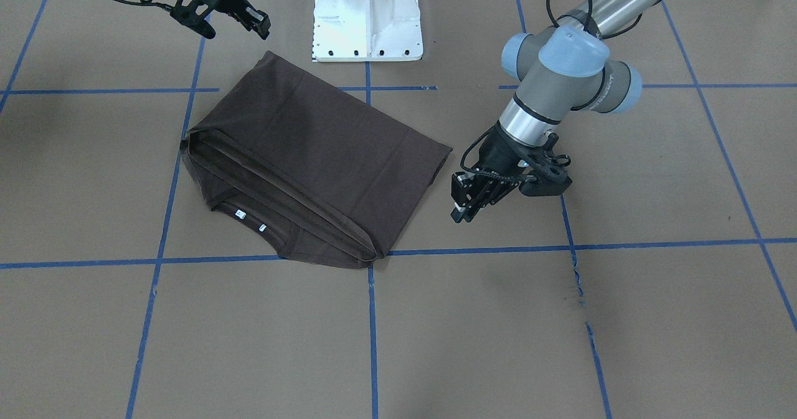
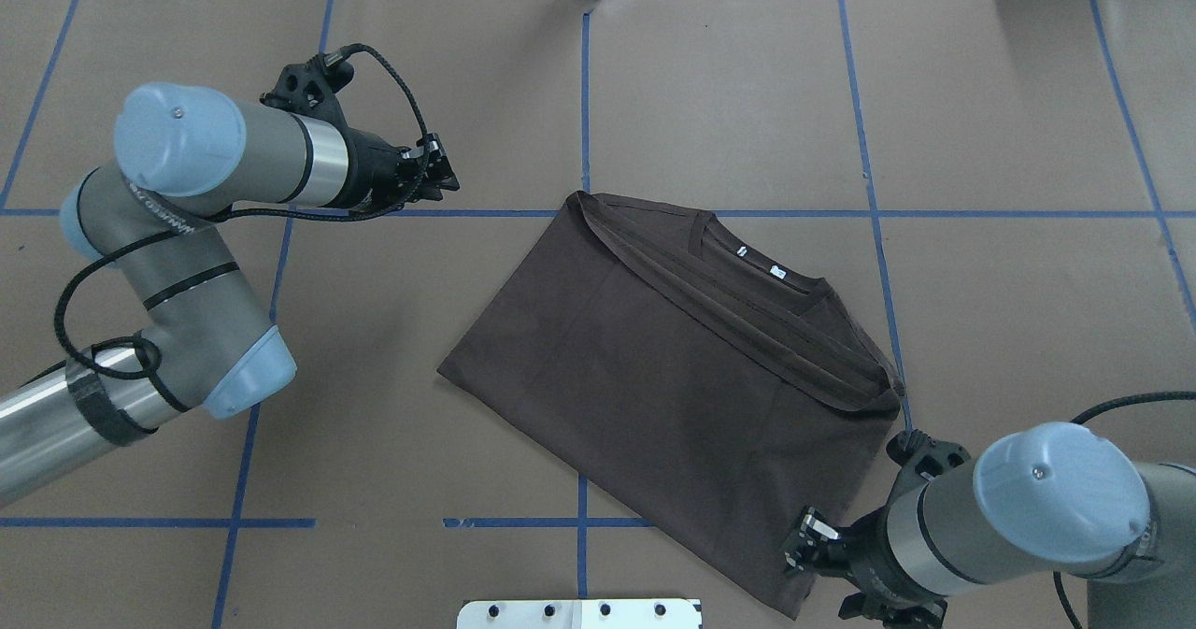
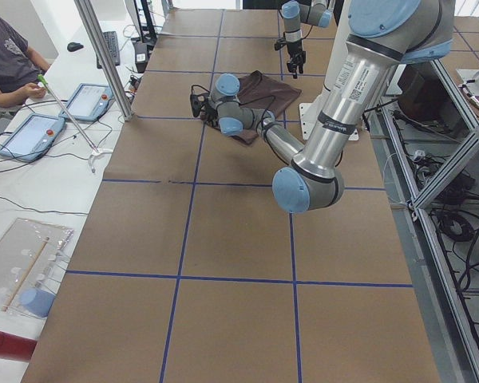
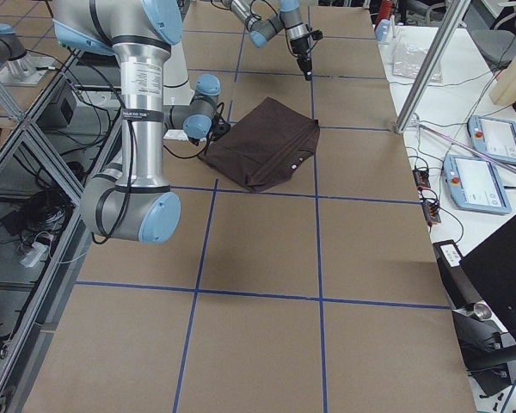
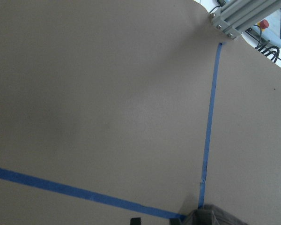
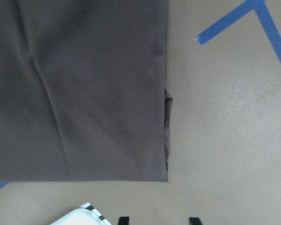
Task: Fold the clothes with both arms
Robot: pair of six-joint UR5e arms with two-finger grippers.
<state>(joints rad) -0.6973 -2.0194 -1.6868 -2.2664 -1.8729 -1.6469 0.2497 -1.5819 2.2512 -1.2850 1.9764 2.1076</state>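
- Brown paper covers the table (image 2: 374,479), which is marked into squares by blue tape.
- The T-shirt (image 2: 654,377) lies flat and slantwise across the middle. It is already folded into a skewed oblong, with the collar end away from the robot. I judge it light, limp and not fragile. It should drape and slide on the paper, and its stacked layers may slip apart.
- The left gripper (image 1: 464,210) hangs beside the shirt's side corner without touching it. Its fingertips look close together, but I cannot tell the gap for sure.
- The right gripper (image 6: 158,219) hovers over the hem corner (image 6: 165,176) nearest the pedestal. Its jaws stand apart with nothing between them.
- The white neck tags (image 2: 775,272) show inside the collar.
- Best hold, I judge, is a pinch through every layer at two corners of one short edge, lifting both evenly.
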